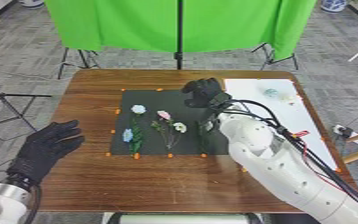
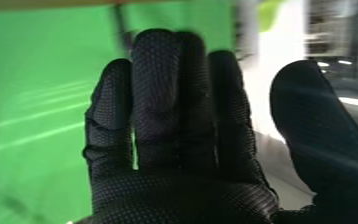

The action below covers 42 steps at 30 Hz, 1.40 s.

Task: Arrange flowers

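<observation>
My right hand (image 1: 204, 93) is over the upper right part of the black mat (image 1: 158, 96) in the head view. In the right wrist view the same hand (image 2: 180, 130) has straight fingers with the thumb apart, and holds nothing. On the mat lie a pale blue flower (image 1: 138, 109), another blue bloom (image 1: 127, 135) with green leaves, a pink flower (image 1: 164, 115) and a white flower (image 1: 180, 127). A further stem, partly hidden by the right arm, lies at the mat's right side. My left hand (image 1: 49, 145) is open at the table's left edge, apart from the flowers.
A white board (image 1: 310, 125) lies along the table's right side, with a clear glass-like object (image 1: 271, 92) near its far end. Small orange markers edge the mat. Beyond the brown table (image 1: 171, 190) hangs a green cloth (image 1: 122, 25) with a dark pole.
</observation>
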Each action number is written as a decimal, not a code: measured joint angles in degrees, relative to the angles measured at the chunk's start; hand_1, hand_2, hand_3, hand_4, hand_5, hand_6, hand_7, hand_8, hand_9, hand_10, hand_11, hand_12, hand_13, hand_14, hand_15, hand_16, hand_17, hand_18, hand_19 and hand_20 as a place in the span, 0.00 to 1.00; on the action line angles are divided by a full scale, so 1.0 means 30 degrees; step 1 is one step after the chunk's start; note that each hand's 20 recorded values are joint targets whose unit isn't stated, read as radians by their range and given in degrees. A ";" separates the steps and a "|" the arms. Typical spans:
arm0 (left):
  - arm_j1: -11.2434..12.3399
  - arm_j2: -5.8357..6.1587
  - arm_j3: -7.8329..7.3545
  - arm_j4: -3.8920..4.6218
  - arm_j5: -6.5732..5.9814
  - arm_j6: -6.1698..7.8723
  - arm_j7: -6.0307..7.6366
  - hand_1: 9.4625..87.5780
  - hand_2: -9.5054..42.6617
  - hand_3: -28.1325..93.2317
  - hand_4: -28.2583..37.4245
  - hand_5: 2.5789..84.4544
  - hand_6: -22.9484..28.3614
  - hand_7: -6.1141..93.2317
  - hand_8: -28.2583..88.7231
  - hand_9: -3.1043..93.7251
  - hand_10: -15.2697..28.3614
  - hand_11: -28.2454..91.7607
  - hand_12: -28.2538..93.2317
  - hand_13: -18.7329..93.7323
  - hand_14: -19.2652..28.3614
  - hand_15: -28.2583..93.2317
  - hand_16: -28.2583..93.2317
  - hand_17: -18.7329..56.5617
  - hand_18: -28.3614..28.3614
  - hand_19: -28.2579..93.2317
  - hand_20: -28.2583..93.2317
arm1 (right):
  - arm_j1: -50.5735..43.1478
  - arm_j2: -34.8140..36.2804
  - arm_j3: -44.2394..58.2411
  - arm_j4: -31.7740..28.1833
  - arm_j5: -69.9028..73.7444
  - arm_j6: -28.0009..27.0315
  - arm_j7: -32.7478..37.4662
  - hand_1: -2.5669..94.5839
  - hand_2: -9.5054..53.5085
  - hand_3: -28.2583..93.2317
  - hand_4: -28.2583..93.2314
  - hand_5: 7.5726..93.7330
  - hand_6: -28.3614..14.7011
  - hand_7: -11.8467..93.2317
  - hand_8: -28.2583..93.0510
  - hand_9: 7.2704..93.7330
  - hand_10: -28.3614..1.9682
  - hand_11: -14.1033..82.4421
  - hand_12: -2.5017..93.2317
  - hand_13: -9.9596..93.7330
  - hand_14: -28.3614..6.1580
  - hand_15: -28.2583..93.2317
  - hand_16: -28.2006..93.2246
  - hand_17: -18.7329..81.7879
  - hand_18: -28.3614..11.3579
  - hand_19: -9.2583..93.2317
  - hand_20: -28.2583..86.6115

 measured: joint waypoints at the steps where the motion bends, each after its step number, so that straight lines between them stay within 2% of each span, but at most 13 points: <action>1: 0.0041 -0.0031 -0.0025 -0.0013 0.0001 0.0002 0.0013 0.22 0.30 0.83 0.00 0.47 0.58 0.31 0.14 0.39 0.71 0.52 0.35 0.41 0.79 0.65 0.17 0.16 0.92 0.75 0.20 | -0.0004 0.0261 0.0224 0.0032 -0.0044 -0.0159 0.0603 0.25 0.14 0.99 0.00 0.35 0.58 0.36 0.09 0.34 0.52 0.49 0.24 0.39 0.53 0.67 0.33 0.34 0.29 0.74 0.54; 3: 0.0153 -0.0086 -0.0079 -0.0056 0.0004 0.0015 0.0050 0.22 0.30 0.83 0.00 0.47 0.58 0.31 0.14 0.39 0.71 0.52 0.35 0.41 0.79 0.65 0.17 0.16 0.92 0.75 0.20 | 0.0003 0.0899 0.0689 0.0237 0.0039 -0.0580 0.1950 0.24 0.12 0.98 0.00 0.27 0.53 0.34 0.10 0.24 0.48 0.42 0.23 0.29 0.47 0.57 0.32 0.29 0.28 0.66 0.48; 5: 0.0256 -0.0115 -0.0116 -0.0081 0.0006 0.0033 0.0097 0.22 0.31 0.83 0.00 0.47 0.58 0.31 0.14 0.39 0.71 0.52 0.35 0.41 0.79 0.65 0.17 0.16 0.92 0.75 0.20 | -0.0033 0.1617 0.1327 0.0634 0.0362 -0.1286 0.3187 0.23 0.12 0.98 0.00 0.25 0.50 0.31 0.11 0.22 0.46 0.36 0.23 0.26 0.44 0.50 0.33 0.25 0.24 0.63 0.43; 9: 0.0379 -0.0144 -0.0157 -0.0109 0.0009 0.0072 0.0175 0.22 0.31 0.83 0.00 0.47 0.58 0.31 0.14 0.39 0.71 0.52 0.35 0.41 0.79 0.65 0.17 0.16 0.92 0.75 0.20 | -0.0525 0.3117 0.3321 0.1691 0.2077 -0.2179 0.4668 0.22 0.09 0.97 0.00 0.21 0.47 0.26 0.14 0.19 0.44 0.29 0.24 0.24 0.41 0.40 0.36 0.23 0.21 0.61 0.37; 12: 0.0381 -0.0171 -0.0170 -0.0111 0.0020 0.0073 0.0178 0.22 0.31 0.83 0.00 0.47 0.58 0.31 0.14 0.39 0.71 0.52 0.35 0.41 0.79 0.65 0.17 0.16 0.92 0.75 0.20 | -0.1115 0.4337 0.4500 0.2404 0.2565 -0.2209 0.5289 0.23 0.05 0.96 0.00 0.19 0.47 0.25 0.14 0.17 0.45 0.27 0.25 0.24 0.40 0.38 0.36 0.22 0.19 0.59 0.36; 15: 0.0381 -0.0177 -0.0172 -0.0115 0.0027 0.0075 0.0178 0.22 0.30 0.83 0.00 0.47 0.59 0.31 0.14 0.39 0.71 0.52 0.35 0.41 0.79 0.65 0.17 0.16 0.92 0.75 0.20 | -0.1807 0.5273 0.5532 0.2903 0.2529 -0.2560 0.5482 0.25 0.01 0.97 0.00 0.19 0.47 0.26 0.14 0.19 0.48 0.29 0.25 0.32 0.45 0.39 0.37 0.23 0.18 0.59 0.35; 18: 0.0381 -0.0177 -0.0175 -0.0118 0.0028 0.0075 0.0178 0.22 0.30 0.83 0.00 0.47 0.59 0.31 0.14 0.39 0.71 0.52 0.35 0.41 0.79 0.65 0.17 0.16 0.92 0.75 0.20 | -0.2233 0.5733 0.6112 0.3423 0.2565 -0.2963 0.5470 0.26 0.00 0.97 0.00 0.21 0.49 0.28 0.13 0.23 0.51 0.31 0.24 0.44 0.57 0.42 0.37 0.24 0.17 0.59 0.34; 25: 0.0381 -0.0177 -0.0175 -0.0123 0.0028 0.0074 0.0165 0.22 0.31 0.83 0.00 0.47 0.58 0.31 0.14 0.39 0.71 0.52 0.35 0.41 0.79 0.65 0.17 0.16 0.92 0.75 0.20 | -0.2376 0.5824 0.5523 0.4286 0.2205 -0.3141 0.5387 0.29 0.00 0.98 0.00 0.22 0.48 0.29 0.12 0.28 0.54 0.34 0.22 0.53 0.63 0.47 0.36 0.27 0.20 0.61 0.33; 32: 0.0380 -0.0159 -0.0175 -0.0126 0.0028 0.0072 0.0145 0.22 0.31 0.83 0.00 0.47 0.58 0.31 0.14 0.39 0.71 0.52 0.35 0.41 0.79 0.65 0.17 0.16 0.92 0.75 0.20 | -0.2174 0.5595 0.4169 0.4820 0.1969 -0.0311 0.5046 0.30 0.00 0.98 0.00 0.17 0.42 0.26 0.13 0.23 0.48 0.35 0.21 0.56 0.64 0.53 0.35 0.30 0.25 0.66 0.35; 35: 0.0370 -0.0157 -0.0175 -0.0126 0.0028 0.0071 0.0133 0.22 0.31 0.83 0.00 0.47 0.58 0.31 0.14 0.39 0.71 0.52 0.35 0.41 0.79 0.65 0.17 0.16 0.92 0.75 0.20 | -0.2092 0.5430 0.4044 0.4778 0.1799 -0.0064 0.5189 0.30 0.00 0.98 0.00 0.17 0.41 0.25 0.14 0.21 0.45 0.33 0.21 0.56 0.63 0.53 0.34 0.30 0.26 0.67 0.35; 37: 0.0366 -0.0144 -0.0174 -0.0126 0.0027 0.0070 0.0133 0.22 0.30 0.83 0.00 0.47 0.58 0.31 0.14 0.39 0.71 0.52 0.35 0.41 0.79 0.65 0.17 0.16 0.92 0.75 0.20 | -0.2047 0.5340 0.4038 0.4729 0.1739 -0.0169 0.5287 0.31 0.00 0.97 0.00 0.18 0.42 0.26 0.14 0.23 0.48 0.35 0.22 0.57 0.64 0.55 0.34 0.31 0.26 0.67 0.35; 41: 0.0328 -0.0059 -0.0175 -0.0123 0.0019 0.0070 0.0158 0.22 0.30 0.83 0.00 0.47 0.58 0.31 0.14 0.39 0.71 0.52 0.35 0.41 0.79 0.65 0.17 0.16 0.92 0.75 0.20 | -0.1953 0.5264 0.3942 0.4706 0.1670 -0.0190 0.5252 0.35 0.00 0.98 0.00 0.33 0.56 0.34 0.09 0.44 0.59 0.40 0.19 0.69 0.71 0.55 0.34 0.34 0.26 0.71 0.37; 42: 0.0294 -0.0019 -0.0185 -0.0121 0.0015 0.0068 0.0158 0.22 0.30 0.83 0.00 0.47 0.58 0.31 0.14 0.39 0.71 0.52 0.35 0.41 0.79 0.65 0.17 0.16 0.92 0.75 0.20 | -0.1925 0.5261 0.3882 0.4709 0.1634 -0.0186 0.5246 0.37 0.00 0.98 0.00 0.38 0.60 0.35 0.08 0.52 0.65 0.40 0.18 0.72 0.73 0.54 0.35 0.35 0.27 0.71 0.38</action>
